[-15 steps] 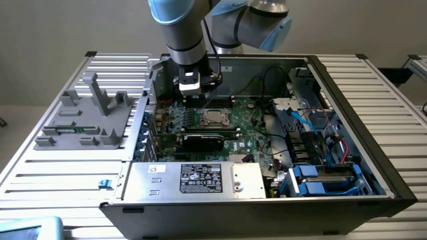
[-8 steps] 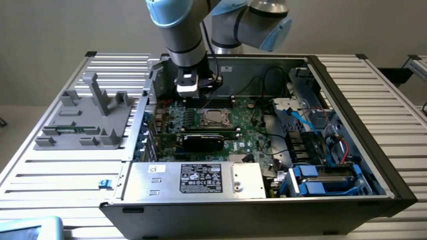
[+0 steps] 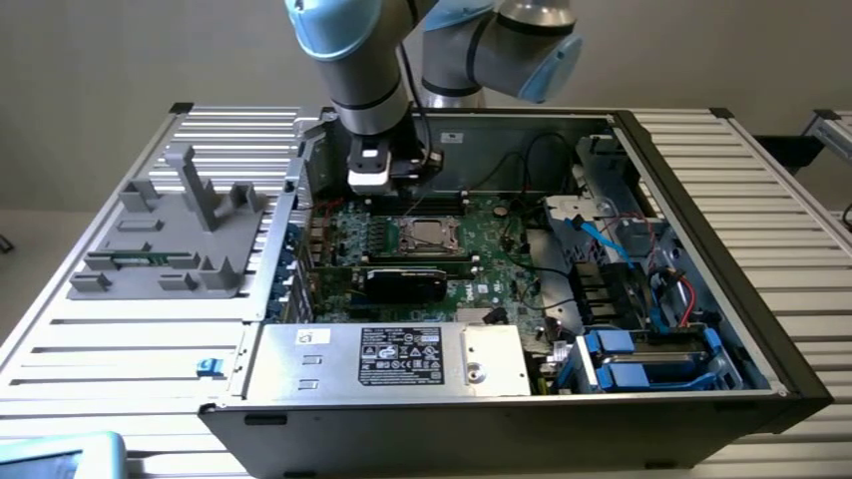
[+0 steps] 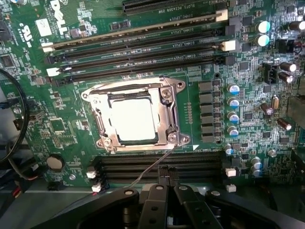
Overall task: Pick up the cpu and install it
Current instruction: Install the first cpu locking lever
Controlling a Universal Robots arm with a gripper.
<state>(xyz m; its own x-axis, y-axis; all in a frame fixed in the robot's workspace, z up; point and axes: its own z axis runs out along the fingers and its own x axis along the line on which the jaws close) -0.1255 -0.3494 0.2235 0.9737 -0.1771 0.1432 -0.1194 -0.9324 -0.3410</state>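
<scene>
Plainly, the cpu [image 4: 132, 119] is seen seated flat within the socket's metal frame [image 4: 171, 112], near but apart from the fingers [image 4: 156, 198], which are clenched shut on nothing.

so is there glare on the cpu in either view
wrist view: yes, the cpu top is washed out to near white, and the socket frame glints; exterior view: the cpu is a pale grey patch, no strong glare

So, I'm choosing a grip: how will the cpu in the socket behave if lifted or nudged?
The cpu is a flat plate, so probably stiff and not apt to roll. Its shiny top looks slippery. It lies inside the socket's metal frame, so a sideways nudge likely won't shift it.
</scene>
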